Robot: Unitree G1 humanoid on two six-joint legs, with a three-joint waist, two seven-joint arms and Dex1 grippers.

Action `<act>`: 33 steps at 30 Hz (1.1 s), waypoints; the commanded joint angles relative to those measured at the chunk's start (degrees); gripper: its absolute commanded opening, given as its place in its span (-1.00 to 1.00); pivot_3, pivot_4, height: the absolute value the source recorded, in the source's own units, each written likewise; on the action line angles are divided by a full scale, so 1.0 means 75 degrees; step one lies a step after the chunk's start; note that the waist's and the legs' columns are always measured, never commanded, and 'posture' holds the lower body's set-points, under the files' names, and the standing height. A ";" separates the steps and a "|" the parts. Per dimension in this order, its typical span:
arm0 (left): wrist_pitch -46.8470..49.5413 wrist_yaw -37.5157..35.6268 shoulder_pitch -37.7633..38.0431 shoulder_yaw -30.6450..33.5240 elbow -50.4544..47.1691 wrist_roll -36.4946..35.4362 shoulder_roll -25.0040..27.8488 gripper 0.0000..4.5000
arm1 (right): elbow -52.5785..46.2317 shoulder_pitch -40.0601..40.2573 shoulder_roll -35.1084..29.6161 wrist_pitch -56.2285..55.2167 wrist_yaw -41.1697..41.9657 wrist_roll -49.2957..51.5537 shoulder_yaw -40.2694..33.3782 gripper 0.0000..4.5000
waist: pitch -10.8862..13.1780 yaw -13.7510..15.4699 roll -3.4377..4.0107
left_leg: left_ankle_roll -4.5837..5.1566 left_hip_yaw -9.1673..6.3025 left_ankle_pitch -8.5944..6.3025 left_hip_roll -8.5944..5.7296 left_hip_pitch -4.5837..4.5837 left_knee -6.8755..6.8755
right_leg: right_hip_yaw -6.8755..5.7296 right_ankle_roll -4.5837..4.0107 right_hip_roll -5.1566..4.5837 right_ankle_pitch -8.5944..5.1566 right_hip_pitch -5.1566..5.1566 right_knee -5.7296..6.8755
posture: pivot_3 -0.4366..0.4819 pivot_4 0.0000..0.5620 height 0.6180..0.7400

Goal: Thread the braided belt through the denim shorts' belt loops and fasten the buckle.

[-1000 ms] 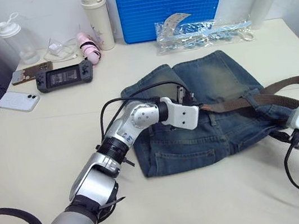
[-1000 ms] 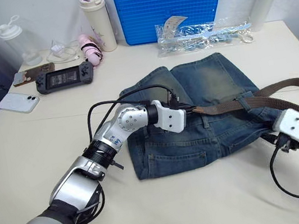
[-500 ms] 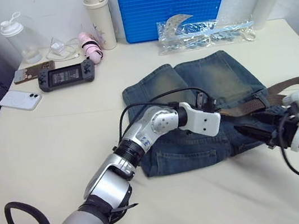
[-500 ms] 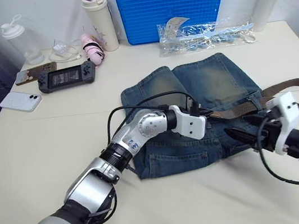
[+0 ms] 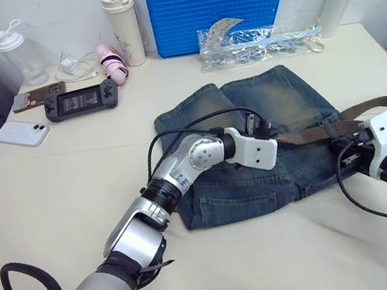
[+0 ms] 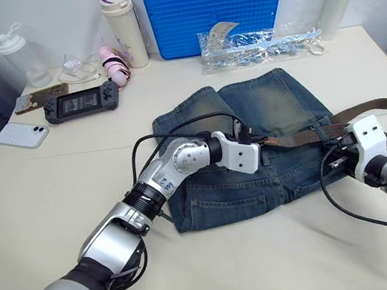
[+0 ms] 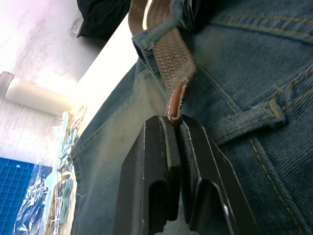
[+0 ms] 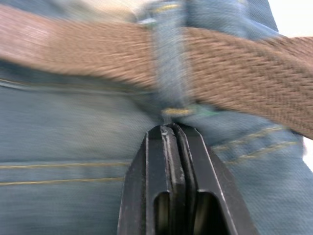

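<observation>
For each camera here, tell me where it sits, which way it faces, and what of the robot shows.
Head stereo pair: on the head, facing forward and down over the table; both arms reach onto the denim shorts.
Left wrist: along the left end effector, shut on the braided belt tip.
Right wrist: along the shut right end effector, facing a belt loop over the belt.
Shared: both wrist views show belt on denim.

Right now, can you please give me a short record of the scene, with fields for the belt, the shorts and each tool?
shorts: blue denim shorts lying flat on the table
belt: brown braided belt across the waistband, passing under a belt loop
left tool: left tool shut on the belt's leather tip
right tool: right tool shut, at the foot of that loop
behind: blue board, three bottles
</observation>
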 commanded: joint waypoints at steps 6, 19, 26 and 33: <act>0.0207 -0.0363 0.0609 0.0137 -0.1556 -0.0074 0.0607 -1.00 | 0.1471 -0.0812 0.0814 0.0922 -0.0993 0.0050 -0.0669 -0.95 | -0.0020 -0.0029 -0.0018 | 0.0000 -0.0004 0.0000 0.0001 0.0007 0.0006 | 0.0003 0.0000 -0.0001 0.0000 0.0007 0.0005 | -0.05 -0.47 0.22; 0.0567 -0.0385 0.0970 0.0357 -0.2246 -0.0183 0.1005 -1.00 | -0.2400 0.0108 0.1902 0.3568 -0.1040 0.3992 -0.2506 -0.84 | -0.0039 0.0001 -0.0027 | -0.0002 -0.0007 -0.0001 -0.0001 0.0003 0.0000 | 0.0006 -0.0001 0.0001 0.0000 -0.0001 0.0006 | -0.05 -0.47 0.22; 0.0156 0.0117 0.0980 0.0453 -0.2340 -0.0215 0.0842 -1.00 | -0.3599 0.1133 0.2876 0.4051 -0.3328 0.8364 -0.2809 0.51 | -0.0039 0.0007 -0.0027 | -0.0002 -0.0029 -0.0002 -0.0006 0.0001 0.0000 | 0.0000 -0.0001 -0.0010 0.0000 0.0001 0.0012 | -0.05 -0.47 0.22; -0.0224 0.0271 0.0938 0.0415 -0.2271 -0.0228 0.0733 -1.00 | -0.3517 0.0866 0.3770 0.2732 -0.4881 0.9485 -0.1975 0.98 | -0.0040 -0.0010 -0.0024 | -0.0002 -0.0013 -0.0002 -0.0009 0.0007 0.0001 | 0.0007 -0.0001 -0.0013 0.0000 -0.0011 0.0036 | -0.05 -0.47 0.22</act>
